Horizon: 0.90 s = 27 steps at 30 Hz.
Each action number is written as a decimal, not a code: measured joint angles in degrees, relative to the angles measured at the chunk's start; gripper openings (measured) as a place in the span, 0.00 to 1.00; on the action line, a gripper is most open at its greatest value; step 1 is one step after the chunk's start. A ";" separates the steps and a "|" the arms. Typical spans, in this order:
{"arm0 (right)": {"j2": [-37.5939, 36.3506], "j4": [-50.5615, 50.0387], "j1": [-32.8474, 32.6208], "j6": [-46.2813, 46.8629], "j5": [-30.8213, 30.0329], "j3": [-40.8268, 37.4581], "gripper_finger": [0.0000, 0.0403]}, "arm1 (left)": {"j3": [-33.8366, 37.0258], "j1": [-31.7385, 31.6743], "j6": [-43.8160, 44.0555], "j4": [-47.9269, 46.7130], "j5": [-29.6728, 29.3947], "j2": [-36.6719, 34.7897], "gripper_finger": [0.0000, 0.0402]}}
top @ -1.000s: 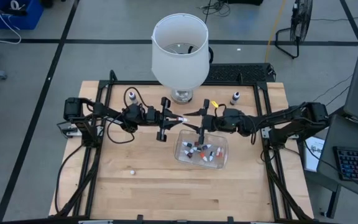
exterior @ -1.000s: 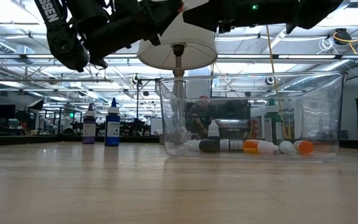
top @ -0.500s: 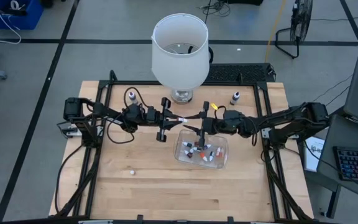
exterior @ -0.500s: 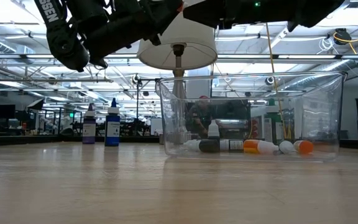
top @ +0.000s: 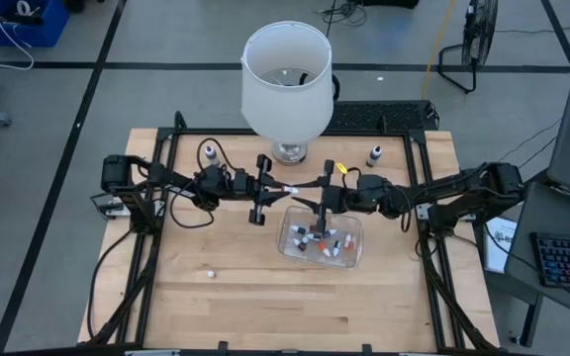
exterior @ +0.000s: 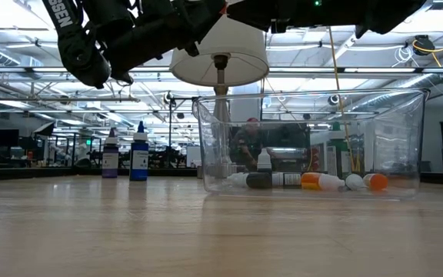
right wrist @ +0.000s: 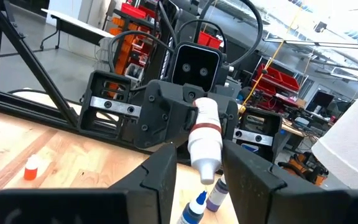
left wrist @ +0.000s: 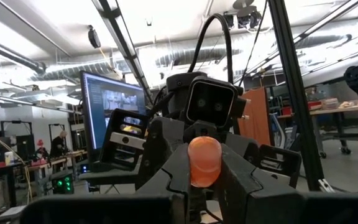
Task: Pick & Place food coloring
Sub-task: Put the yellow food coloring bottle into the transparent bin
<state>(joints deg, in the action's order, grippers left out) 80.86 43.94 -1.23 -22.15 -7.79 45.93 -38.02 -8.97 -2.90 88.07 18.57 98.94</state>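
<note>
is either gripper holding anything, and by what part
Left gripper holds a dropper bottle by its base end; the right gripper is not gripping its cap end.

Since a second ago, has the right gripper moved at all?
Hardly. In the high view the right gripper has kept its place by the left gripper, judged against the lamp base behind them.

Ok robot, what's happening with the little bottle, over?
Left tool shut on bottle, midair. Right tool open, straddling it. Tub with other bottles nearby; way looks clear.
</note>
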 joint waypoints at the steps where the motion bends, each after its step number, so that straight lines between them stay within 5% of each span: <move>1: 0.00 0.00 0.00 0.00 0.00 0.00 0.29 | 0.00 0.00 0.00 0.00 0.00 0.00 0.12; 8: -0.02 0.66 0.00 -0.17 0.00 0.00 0.28 | 0.00 0.00 0.09 -0.11 0.45 0.00 0.12; 15: -0.12 0.20 0.02 -3.14 -0.29 0.00 0.10 | 0.00 -0.05 0.02 0.00 0.73 0.00 0.12; 19: -0.27 -2.54 0.00 -4.13 -0.63 0.30 0.10 | 0.08 -0.07 0.02 -0.19 0.93 0.00 0.12; 24: -2.74 -19.14 -1.65 -5.74 -6.21 4.78 0.10 | 0.11 0.00 1.50 -1.13 -1.11 0.11 0.14; 27: -4.64 -38.49 -4.26 -5.58 -10.50 11.88 0.10 | 0.10 0.14 2.19 -1.68 -1.67 0.13 0.27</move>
<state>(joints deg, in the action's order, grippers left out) 76.22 5.46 -5.50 -27.74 -18.29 57.81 -37.92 -8.84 -0.70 86.39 16.90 99.07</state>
